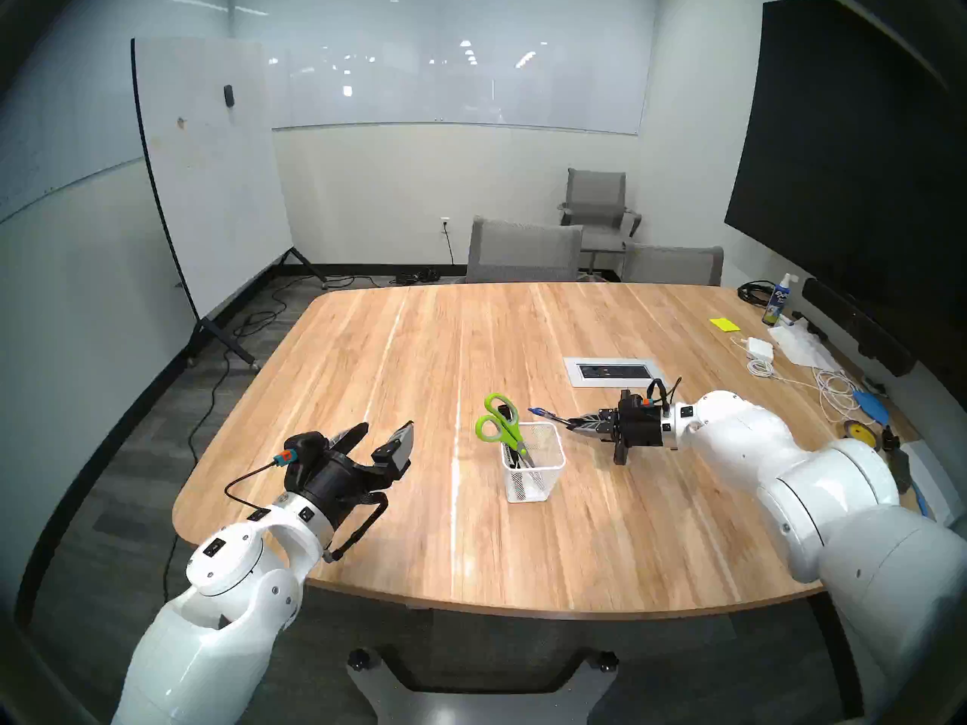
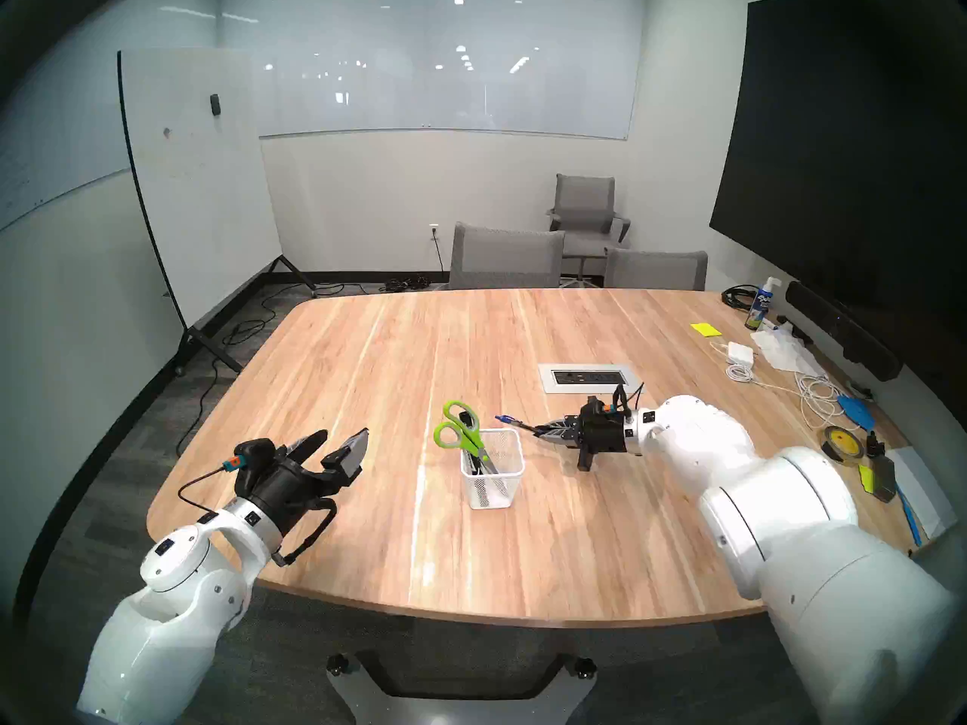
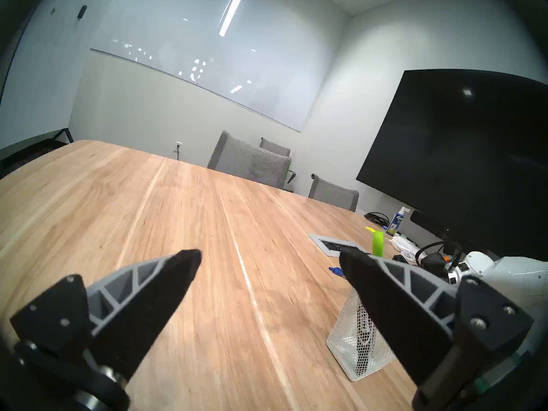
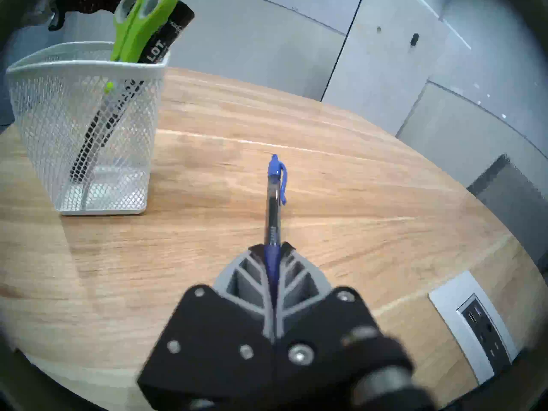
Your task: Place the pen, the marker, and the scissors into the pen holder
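Slim dark-blue ballpoint pen [image 4: 274, 202], clear barrel and blue clip: held in the air near the centre of the right wrist view, sticking straight out past the fingertips toward the top of the frame, clip end foremost. In the head view it sits right of centre, clear of the tabletop, pointing left toward the holder.

Right gripper [image 4: 272, 247]: clenched on the pen at its blue grip section, jaws nearly together. Most of the barrel runs free ahead of the fingers.

Handling, as a judgement: light, stiff, smooth plastic. A narrow round barrel can roll or pivot between flat pads, so the long free end may swing when tilted. The rubbery-looking grip section is probably the best hold, and it is the one in use.

Small square white wire-mesh pen holder [image 4: 89, 128]: upper left of the wrist view, well apart from the pen tip. Inside, leaning on the rim: scissors with lime-green loop handles and silver blades [image 1: 497, 426], and a thick black marker with white lettering [image 4: 166, 36]. Space is left in the near part of the cup.

Left gripper [image 1: 382, 441]: lower left of the head view, jaws spread wide, empty, above the light wooden table [image 1: 366, 352].
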{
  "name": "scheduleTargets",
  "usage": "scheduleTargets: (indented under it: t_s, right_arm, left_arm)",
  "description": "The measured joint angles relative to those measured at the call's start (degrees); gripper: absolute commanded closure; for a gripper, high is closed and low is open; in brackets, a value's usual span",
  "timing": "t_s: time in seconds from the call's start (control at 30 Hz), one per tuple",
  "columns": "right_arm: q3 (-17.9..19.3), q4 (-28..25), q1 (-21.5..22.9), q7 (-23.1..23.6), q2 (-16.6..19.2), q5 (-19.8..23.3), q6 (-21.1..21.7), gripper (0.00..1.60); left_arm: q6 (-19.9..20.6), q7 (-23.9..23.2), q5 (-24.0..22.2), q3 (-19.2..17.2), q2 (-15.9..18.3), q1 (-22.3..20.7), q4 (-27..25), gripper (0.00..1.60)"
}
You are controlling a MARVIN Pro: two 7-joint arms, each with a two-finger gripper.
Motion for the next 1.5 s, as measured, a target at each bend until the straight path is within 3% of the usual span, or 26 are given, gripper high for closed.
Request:
scheduleTargets:
  t_s: [0.73,1.23,1.37,1.4,1.5]
  right_arm:
    - [-0.70,-12.44,-8.17,-4.09,4.37,6.04,-3.89,1.60]
    - [-0.30,-24.38,-15.12,-3.64,9.14,14.31,-3.17,1.60]
    - [-0.38,-25.16,-15.48,-3.42,9.49,14.90,-2.93,1.60]
    - [-0.84,-28.77,-17.08,-2.08,11.24,18.14,-1.65,1.60]
    - [-0.84,-28.77,-17.08,-2.08,11.24,18.14,-1.65,1.60]
  left_arm:
    - [-0.01,-0.20,0.00,0.00,-0.02,-0.12,0.08,0.00]
    - [0.00,-0.30,0.00,0.00,-0.04,-0.16,0.11,0.00]
    - [0.00,-0.31,0.00,0.00,-0.04,-0.17,0.11,0.00]
    - [0.00,-0.32,0.00,0.00,-0.05,-0.17,0.11,0.00]
    - [0.00,-0.32,0.00,0.00,-0.05,-0.17,0.11,0.00]
